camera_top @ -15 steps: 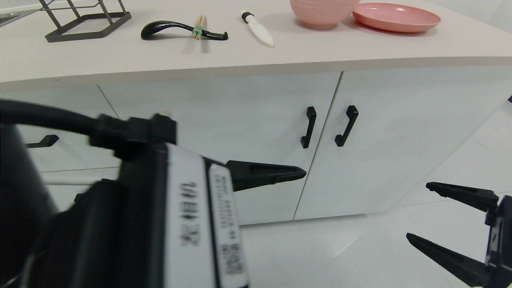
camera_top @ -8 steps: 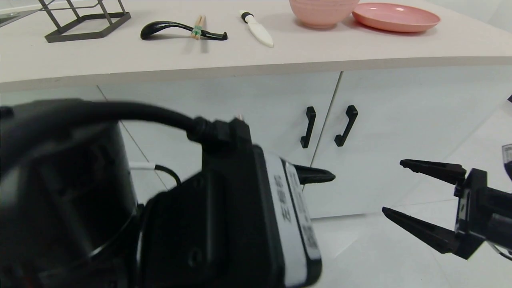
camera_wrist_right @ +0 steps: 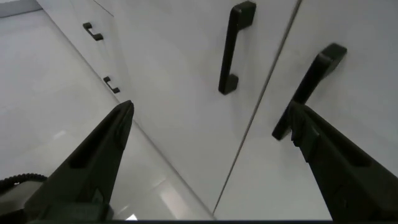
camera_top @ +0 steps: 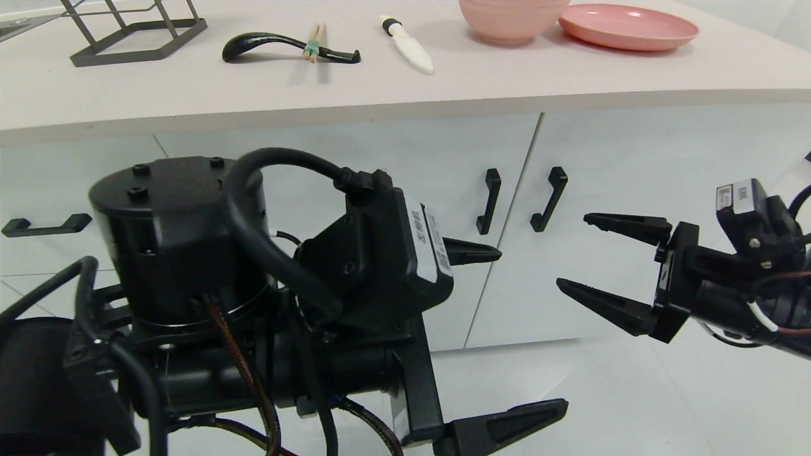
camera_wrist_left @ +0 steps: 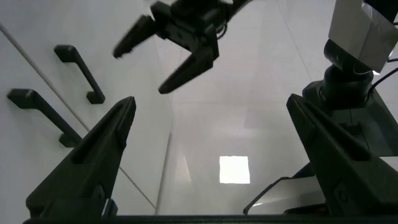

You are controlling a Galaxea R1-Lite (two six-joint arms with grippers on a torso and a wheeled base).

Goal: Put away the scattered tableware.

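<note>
On counter, left to right: black wire rack, black spoon with chopsticks lying across its handle, white knife with black band, pink bowl, pink plate just beside bowl. Below counter level, before white cabinet doors: left gripper spread wide, holding nothing, upper finger near pair of black door handles. Right gripper on right of handles, also spread wide, empty, tips pointing toward left gripper.
</note>
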